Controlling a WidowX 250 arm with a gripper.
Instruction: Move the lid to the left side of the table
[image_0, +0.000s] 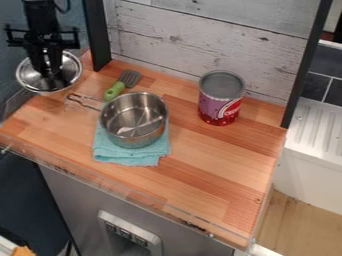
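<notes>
Lowering gently looks right: lid (69, 73) is at the jaws; can't tell their opening or whether they hold it. Keep it level, release only once surface (215, 162) below them bears it.
</notes>
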